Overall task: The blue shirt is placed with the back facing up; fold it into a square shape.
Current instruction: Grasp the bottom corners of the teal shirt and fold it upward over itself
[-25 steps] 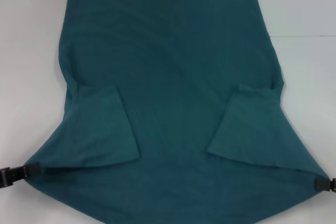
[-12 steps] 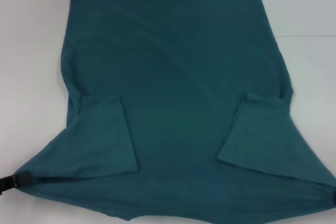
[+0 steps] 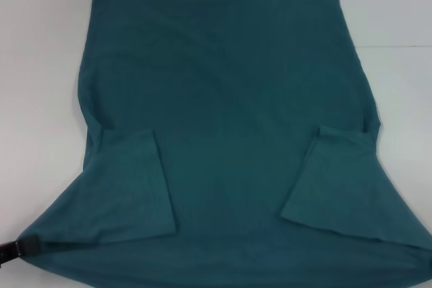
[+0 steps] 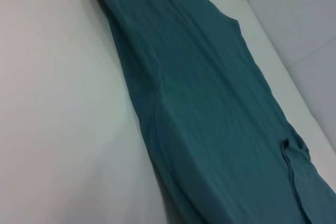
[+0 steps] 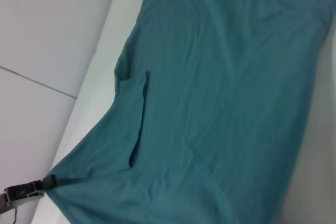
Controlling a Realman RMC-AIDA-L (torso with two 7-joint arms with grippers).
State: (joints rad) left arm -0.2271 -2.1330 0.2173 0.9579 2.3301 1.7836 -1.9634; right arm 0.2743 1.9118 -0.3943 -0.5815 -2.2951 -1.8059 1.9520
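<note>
1. The blue shirt [image 3: 229, 99]: lies back-up on the white table [image 3: 40, 65], sleeves folded inward; soft, limp, best taken by corners.
2. Left gripper [image 3: 17, 246]: fingers pinch the near left corner.
3. Right gripper: out of view.

The shirt [image 3: 229, 99] lies spread over the middle of the table [image 3: 40, 65], far hem toward the table's far edge, near end running off toward the near edge. Both sleeves are folded in on top of the body, one on each side. The left gripper [image 3: 15, 246] sits at the shirt's near left corner, touching the cloth.
</note>
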